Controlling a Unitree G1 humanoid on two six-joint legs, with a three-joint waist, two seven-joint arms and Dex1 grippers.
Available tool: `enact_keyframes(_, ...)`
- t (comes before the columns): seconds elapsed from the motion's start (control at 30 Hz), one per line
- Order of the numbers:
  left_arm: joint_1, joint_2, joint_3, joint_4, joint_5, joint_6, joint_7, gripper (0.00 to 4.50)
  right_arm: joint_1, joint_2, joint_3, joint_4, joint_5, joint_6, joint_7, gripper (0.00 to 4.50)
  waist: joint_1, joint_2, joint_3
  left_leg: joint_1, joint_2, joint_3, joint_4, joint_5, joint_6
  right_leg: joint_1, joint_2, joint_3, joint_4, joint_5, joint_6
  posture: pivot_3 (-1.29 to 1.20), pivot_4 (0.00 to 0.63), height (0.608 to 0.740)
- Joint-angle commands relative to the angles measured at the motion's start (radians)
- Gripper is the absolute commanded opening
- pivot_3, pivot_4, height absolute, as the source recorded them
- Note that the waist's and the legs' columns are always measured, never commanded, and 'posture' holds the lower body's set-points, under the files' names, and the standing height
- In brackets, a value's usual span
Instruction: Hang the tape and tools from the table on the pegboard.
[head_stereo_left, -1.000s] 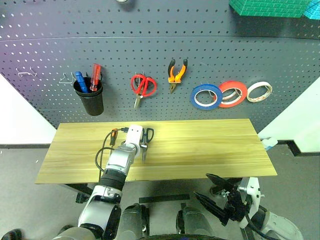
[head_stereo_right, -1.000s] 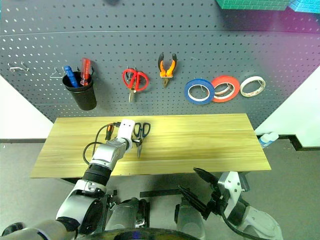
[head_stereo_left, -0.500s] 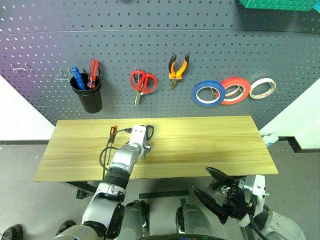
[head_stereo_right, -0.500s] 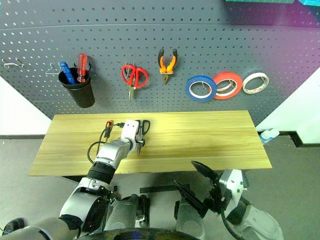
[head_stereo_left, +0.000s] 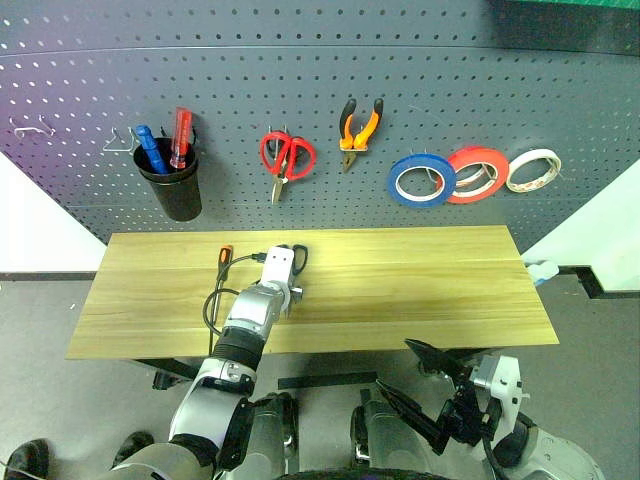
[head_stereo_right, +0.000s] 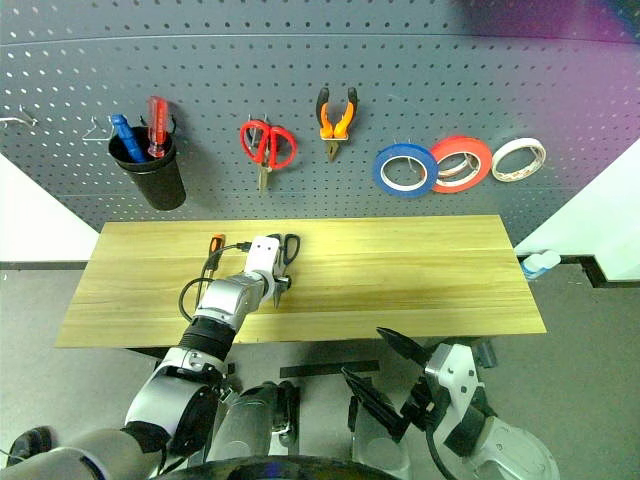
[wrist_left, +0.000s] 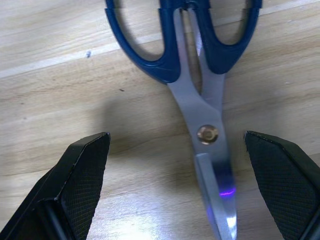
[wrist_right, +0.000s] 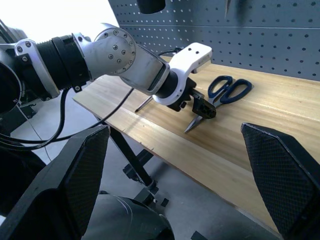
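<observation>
Held in the air in front of the near edge of the surface (head_stereo_left: 420, 300) and higher than its top, the right pincer (head_stereo_left: 430, 385) has its two black fingers spread wide apart and holds nothing. On the wood-grain top, the left pincer (wrist_left: 182, 185) points down over the dark-handled scissors (wrist_left: 200, 90), its fingers (wrist_left: 80, 175) wide apart on either side of the blades and pivot, gripping nothing. The scissors lie flat, handles toward the pegboard (head_stereo_left: 450, 90). Just beside them lies the screwdriver (head_stereo_left: 224, 258) with its orange-and-black handle. On the pegboard hang a black cup (head_stereo_left: 172, 190) with red and blue screwdrivers, red scissors (head_stereo_left: 287, 158), the pliers (head_stereo_left: 358, 125), the blue tape (head_stereo_left: 420, 181), a red tape ring (head_stereo_left: 478, 173) and a cream-white tape ring (head_stereo_left: 531, 170).
</observation>
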Motion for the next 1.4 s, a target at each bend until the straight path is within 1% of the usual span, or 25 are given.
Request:
enact_keyframes(0.03,-0.025,-0.008,0.002,0.026,0.005,-0.016,0.001,4.5,0.025,-0.012,-0.016,-0.052,0.001,-0.029,-0.002,4.42,-0.001,0.0,0.002,0.0,0.0,0.0,0.0,0.0,0.0,0.0,0.0,0.0,0.0,0.0,0.0,-0.17,0.218,0.74)
enact_keyframes(0.33,-0.038,-0.001,0.009,0.054,0.005,-0.034,0.001,4.5,0.044,-0.025,-0.001,-0.038,-0.046,-0.077,0.003,4.42,-0.001,0.0,0.01,0.0,0.0,0.0,-0.002,0.0,0.0,0.0,0.0,0.0,-0.002,0.0,0.0,-0.17,0.215,0.74)
enact_keyframes(0.63,-0.033,-0.008,0.014,0.051,0.01,-0.019,0.01,4.5,0.064,-0.028,0.024,-0.052,-0.052,-0.09,0.002,4.42,-0.001,0.0,0.011,0.0,0.0,0.0,-0.002,0.0,0.0,0.0,0.0,0.0,-0.002,0.0,0.001,-0.17,0.223,0.74)
enact_keyframes(0.97,-0.056,-0.012,0.01,0.1,0.011,-0.053,0.0,4.5,0.096,-0.03,0.031,-0.074,-0.057,-0.095,-0.009,4.42,-0.002,0.0,0.013,0.0,0.0,0.0,-0.003,-0.001,-0.002,0.0,0.0,0.0,-0.006,0.0,0.0,-0.18,0.229,0.74)
enact_keyframes(1.07,-0.053,-0.014,0.016,0.097,0.012,-0.066,0.012,3.93,0.099,-0.026,0.029,-0.075,-0.059,-0.1,-0.014,4.5,-0.002,0.0,0.013,0.0,0.0,0.0,-0.005,-0.001,-0.002,0.0,0.0,0.0,-0.007,0.0,0.0,-0.18,0.228,0.74)
enact_keyframes(1.33,-0.055,-0.011,0.023,0.106,0.014,-0.077,0.038,1.31,0.097,-0.029,0.028,-0.073,-0.056,-0.103,-0.017,4.5,-0.003,0.0,0.013,0.0,-0.001,0.001,-0.012,0.0,-0.001,0.0,0.0,-0.001,-0.011,0.0,0.001,-0.18,0.228,0.74)
enact_keyframes(1.37,-0.056,-0.01,0.024,0.109,0.014,-0.078,0.039,1.06,0.095,-0.03,0.028,-0.072,-0.056,-0.103,-0.018,4.5,-0.003,0.0,0.013,0.0,-0.001,0.001,-0.012,0.001,-0.001,0.0,0.0,-0.001,-0.011,0.0,0.001,-0.18,0.227,0.74)
enact_keyframes(1.4,-0.056,-0.01,0.026,0.112,0.013,-0.08,0.041,0.94,0.093,-0.03,0.028,-0.07,-0.055,-0.103,-0.018,4.5,-0.003,0.0,0.013,0.0,-0.001,0.001,-0.012,0.001,-0.001,0.0,0.0,-0.001,-0.011,0.0,0.001,-0.18,0.227,0.74)
